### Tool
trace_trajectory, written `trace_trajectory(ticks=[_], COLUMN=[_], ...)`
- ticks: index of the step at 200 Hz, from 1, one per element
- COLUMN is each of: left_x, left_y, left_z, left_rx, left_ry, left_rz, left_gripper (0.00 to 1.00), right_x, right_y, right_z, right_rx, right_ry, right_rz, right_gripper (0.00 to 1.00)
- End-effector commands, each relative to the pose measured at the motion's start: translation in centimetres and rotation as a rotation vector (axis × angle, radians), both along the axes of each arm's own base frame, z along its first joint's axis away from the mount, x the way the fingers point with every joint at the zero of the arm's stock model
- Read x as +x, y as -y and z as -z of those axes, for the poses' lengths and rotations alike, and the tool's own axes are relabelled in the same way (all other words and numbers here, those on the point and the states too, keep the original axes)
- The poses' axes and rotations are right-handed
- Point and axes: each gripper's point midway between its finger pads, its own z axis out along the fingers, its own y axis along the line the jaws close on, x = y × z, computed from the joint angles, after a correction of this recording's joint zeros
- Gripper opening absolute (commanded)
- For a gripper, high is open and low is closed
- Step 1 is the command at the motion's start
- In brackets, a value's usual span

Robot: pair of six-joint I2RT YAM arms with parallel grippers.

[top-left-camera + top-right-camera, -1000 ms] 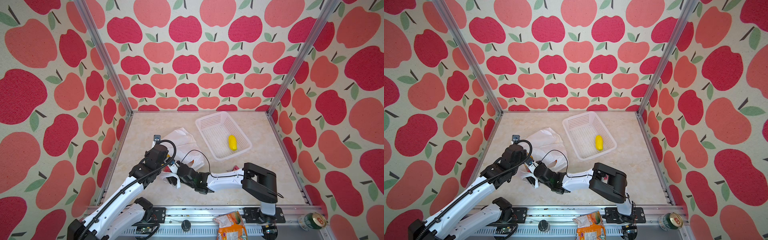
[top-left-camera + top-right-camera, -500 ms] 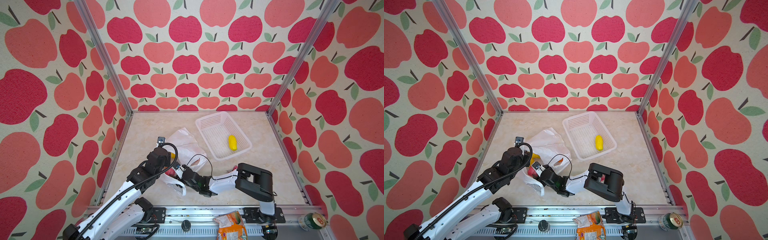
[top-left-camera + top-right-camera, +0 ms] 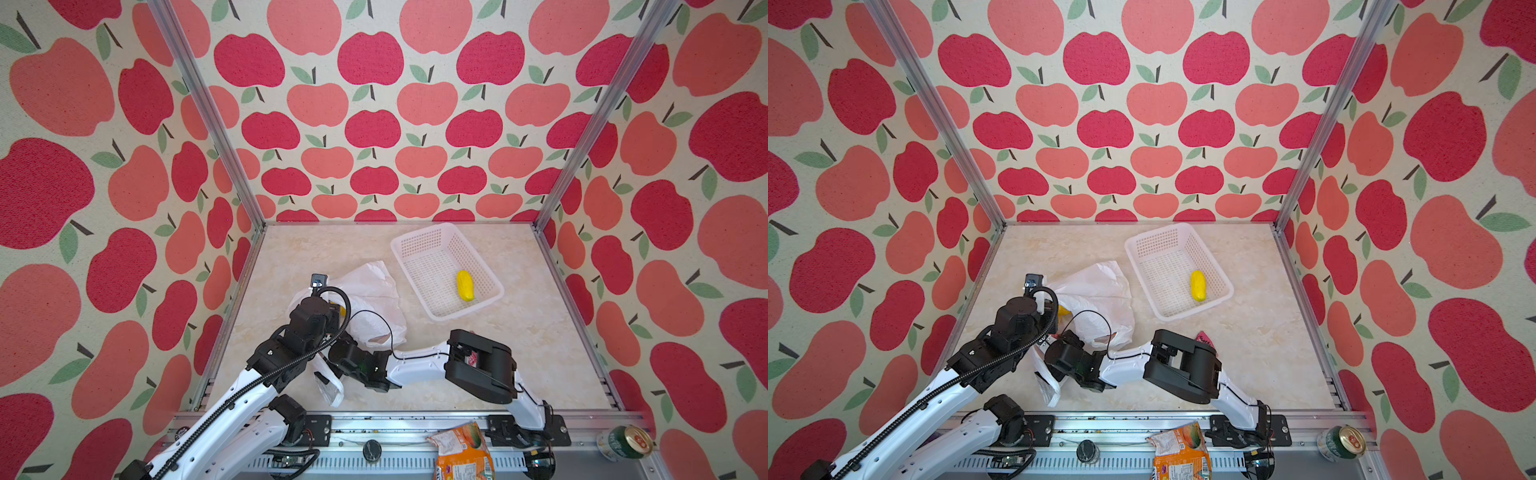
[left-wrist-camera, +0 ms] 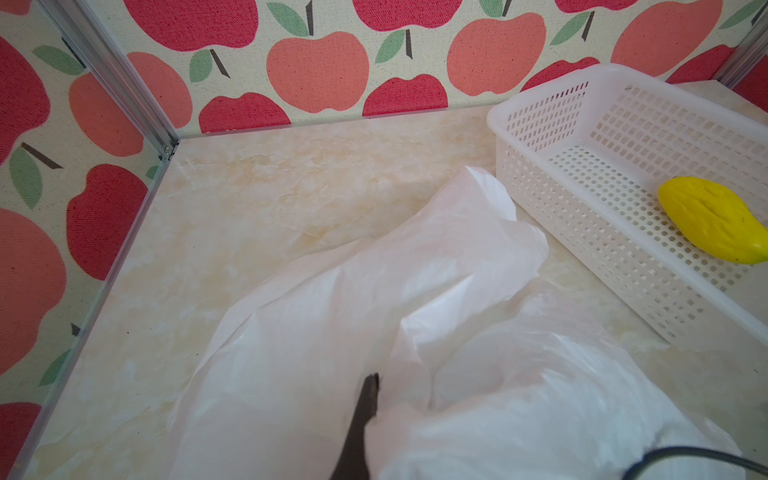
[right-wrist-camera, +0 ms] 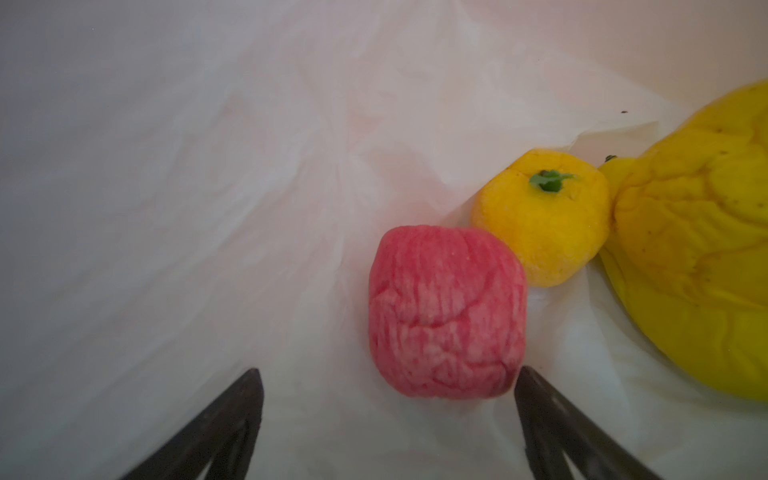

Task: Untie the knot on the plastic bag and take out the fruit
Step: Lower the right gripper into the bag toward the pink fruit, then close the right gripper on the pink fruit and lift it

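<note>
Bag [image 3: 374, 286], crinkly white (wrinkled red fruit [image 5: 446, 311])

Opened white plastic bag [image 3: 372, 286], fruit [image 5: 446, 311] inside

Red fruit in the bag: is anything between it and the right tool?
Nothing: in the right wrist view only the white plastic of the bag lies between the open right tool and the red fruit, whose near edge sits by one fingertip.

One basket [image 3: 419, 245] with one yellow fruit [image 3: 465, 285] inside, one white bag [image 3: 370, 286] beside the basket holding one red fruit [image 5: 446, 311], one orange fruit [image 5: 544, 216] and one large yellow fruit [image 5: 685, 270], plus one snack packet [image 3: 461, 453] and one can [image 3: 627, 442].
</note>
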Motion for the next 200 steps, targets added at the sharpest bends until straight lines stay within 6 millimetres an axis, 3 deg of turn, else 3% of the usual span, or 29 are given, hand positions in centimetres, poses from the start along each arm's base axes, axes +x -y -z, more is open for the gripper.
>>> trace_trajectory(ticks=[1,30,61,108,136,159,200], left_x=[0.0,0.1,0.1,0.1,0.1,0.1,0.1], left_y=[0.2,0.3,0.3,0.3,0.3,0.3,0.4], left_z=[0.0,0.1,0.2,0.1,0.2,0.1,0.2], left_rx=[-0.025,-0.023,-0.022,-0.021,-0.021,-0.022,-0.023], left_ry=[0.004,0.000,-0.001,-0.002,-0.002,-0.001,-0.003], left_rz=[0.003,0.005,0.005,0.004,0.007,0.007,0.010], left_gripper=[0.00,0.00,0.00,0.00,0.00,0.00,0.00], right_x=[1.6,3.2,4.3,4.8,5.1,5.7,6.7], right_y=[1.9,2.2,1.6,0.0,-0.8,-1.2,-1.5], right_z=[2.6,2.5,1.2,-0.5,0.4,2.1,4.0], right_rx=[-0.170,-0.203,-0.168,-0.101,-0.114,-0.132,-0.165], right_ry=[0.021,0.023,0.015,0.004,-0.001,-0.030,-0.054], right_rz=[0.091,0.151,0.173,0.151,0.148,0.152,0.165], right_gripper=[0.99,0.99,0.89,0.83,0.92,0.93,0.83])
